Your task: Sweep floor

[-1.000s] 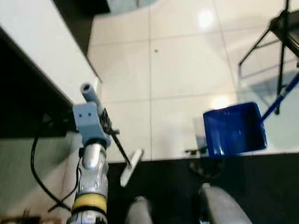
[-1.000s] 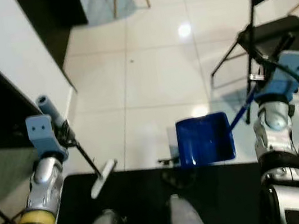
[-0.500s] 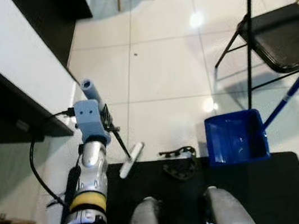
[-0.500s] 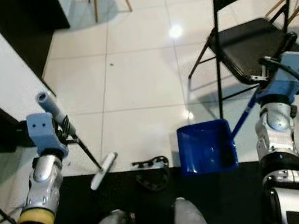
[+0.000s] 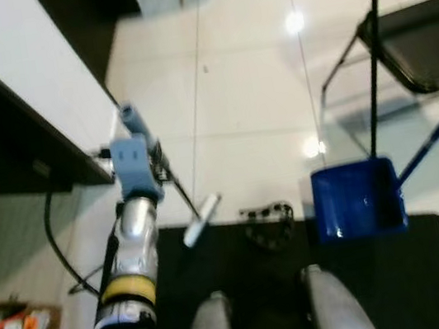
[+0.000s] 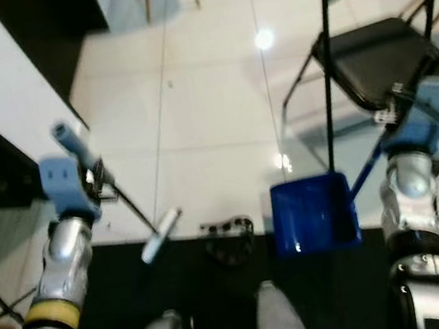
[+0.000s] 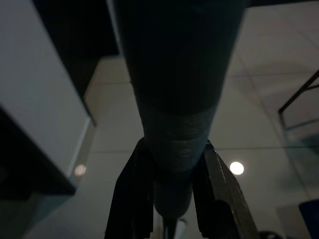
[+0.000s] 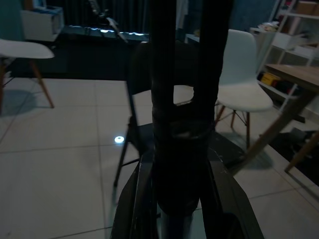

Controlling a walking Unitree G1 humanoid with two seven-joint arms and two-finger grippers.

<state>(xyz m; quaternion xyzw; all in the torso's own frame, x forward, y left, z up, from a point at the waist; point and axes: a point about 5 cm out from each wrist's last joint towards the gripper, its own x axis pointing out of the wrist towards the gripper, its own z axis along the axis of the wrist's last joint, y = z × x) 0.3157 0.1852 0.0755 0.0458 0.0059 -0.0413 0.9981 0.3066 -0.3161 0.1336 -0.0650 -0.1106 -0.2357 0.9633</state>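
The left gripper (image 7: 172,199) is closed around the grey handle of the broom (image 5: 175,190), its black fingers (image 7: 130,199) pressed to either side of the shaft. The broom slants down from the gripper to its pale head, which rests at the edge of the black mat (image 5: 247,285) where it meets the white tile floor (image 5: 251,101). The right gripper (image 8: 174,194) is clamped on the blue handle of the dustpan (image 5: 357,199), which sits on the far edge of the mat, open side up. A small dark tangle (image 5: 266,217) lies on the mat's edge between broom head and dustpan. A black folding chair (image 6: 378,56) stands beyond the dustpan. A white-fronted counter (image 5: 29,69) runs along the left. No readable writing shows anywhere.
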